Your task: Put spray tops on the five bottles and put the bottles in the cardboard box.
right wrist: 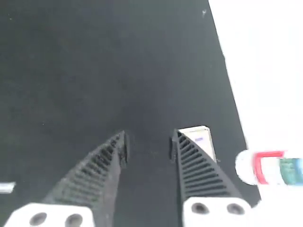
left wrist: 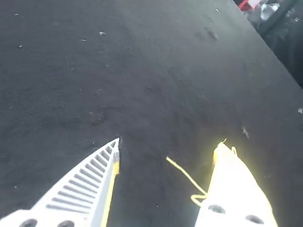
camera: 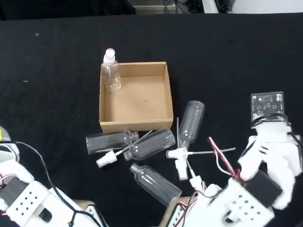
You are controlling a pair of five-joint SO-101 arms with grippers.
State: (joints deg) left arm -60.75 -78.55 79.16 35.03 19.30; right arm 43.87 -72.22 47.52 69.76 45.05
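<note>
Right tool [right wrist: 149,142] and left tool [left wrist: 165,144] both apart, empty: right should pinch its nearest spray top [camera: 178,153] by the head, left steady its nearest bottle [camera: 111,142].

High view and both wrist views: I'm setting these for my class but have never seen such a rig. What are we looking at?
Two robot arms sit side by side at a black table. The high view looks down from a fixed camera; each wrist view looks out along one arm's own gripper. A cardboard box holds one capped bottle standing in a corner. Four uncapped bottles and loose spray tops lie beside it. The left gripper and right gripper are both open, holding nothing.
</note>
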